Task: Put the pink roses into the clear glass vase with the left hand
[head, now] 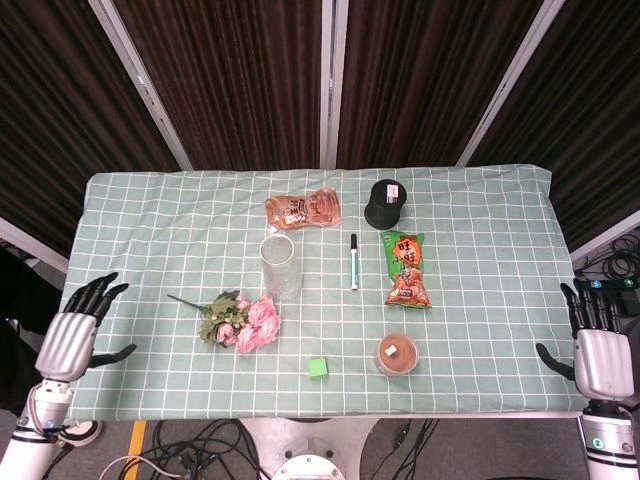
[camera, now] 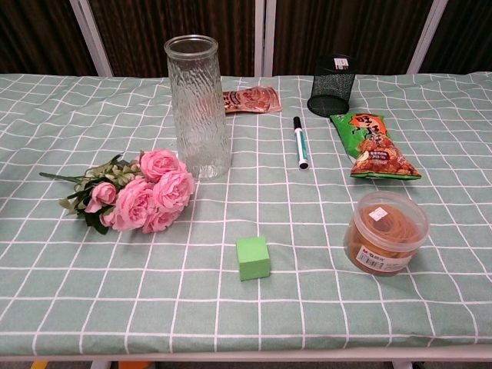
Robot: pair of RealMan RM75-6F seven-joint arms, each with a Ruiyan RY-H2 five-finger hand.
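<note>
left hand (head: 72,340) over the table's left edge, fingers spread, holding nothing | roses (head: 243,320) lying flat mid-left, just beside the upright vase (head: 281,266) | green cube (head: 318,367) near front edge | right hand (head: 601,352) off the right edge, fingers apart, empty
</note>
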